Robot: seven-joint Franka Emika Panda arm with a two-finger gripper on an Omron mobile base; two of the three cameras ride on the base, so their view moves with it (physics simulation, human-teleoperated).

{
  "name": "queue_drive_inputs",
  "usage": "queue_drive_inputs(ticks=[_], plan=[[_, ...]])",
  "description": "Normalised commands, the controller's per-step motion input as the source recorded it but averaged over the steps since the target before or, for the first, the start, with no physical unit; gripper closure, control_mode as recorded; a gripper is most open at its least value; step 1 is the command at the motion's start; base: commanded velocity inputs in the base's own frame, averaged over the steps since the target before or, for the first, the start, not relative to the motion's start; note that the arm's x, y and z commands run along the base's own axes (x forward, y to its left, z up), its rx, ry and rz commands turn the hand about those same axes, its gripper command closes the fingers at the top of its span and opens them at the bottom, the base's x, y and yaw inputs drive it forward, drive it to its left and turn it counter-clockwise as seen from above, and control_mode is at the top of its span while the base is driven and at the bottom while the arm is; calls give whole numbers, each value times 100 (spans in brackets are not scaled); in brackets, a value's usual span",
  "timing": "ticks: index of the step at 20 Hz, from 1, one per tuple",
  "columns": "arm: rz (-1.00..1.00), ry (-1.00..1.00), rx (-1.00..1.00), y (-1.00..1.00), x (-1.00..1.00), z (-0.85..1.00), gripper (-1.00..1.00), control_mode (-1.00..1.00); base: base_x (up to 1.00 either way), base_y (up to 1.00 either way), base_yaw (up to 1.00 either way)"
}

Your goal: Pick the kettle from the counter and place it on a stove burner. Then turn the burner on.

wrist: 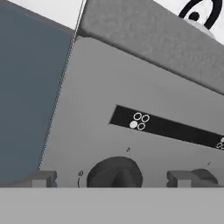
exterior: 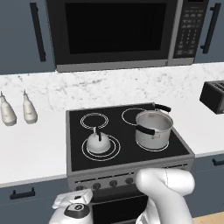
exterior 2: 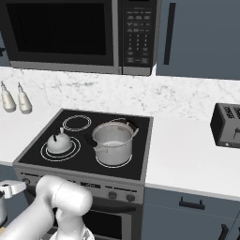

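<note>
On front-left stove burner (exterior: 101,148): kettle (exterior: 98,142) | hand view: knob (wrist: 114,172) between end effector (wrist: 114,178) fingertips, released

The kettle (exterior: 98,143) looks like smooth silvery metal. Beside it the steel pot (exterior: 153,128) is shiny, on glossy black glass cooktop (exterior: 127,151).

Arm (exterior: 168,192) is glossy white, links fat and rounded, capsule-like, no cables or screws visible. In the left base view the hand (exterior: 74,209) is white, boxy, with a dark round cap carrying a small light mark (too small to read). Right base view: same white rounded link (exterior 2: 63,197), smooth shading. Hand view: two small dark-grey blocky fingertips (wrist: 41,178), squared ends.
</note>
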Motion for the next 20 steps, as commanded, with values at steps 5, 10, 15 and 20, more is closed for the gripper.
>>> queue_drive_inputs(ticks=[5,10,15,20], plan=[[11,0,0,-7,45,-56,-100,-100,0,0,0],[15,0,5,0,28,-32,-100,-100,0,0,0],[6,-7,10,0,-21,0,-100,-100,0,0,0],[0,-20,8,0,-21,0,-100,-100,0,0,0]])
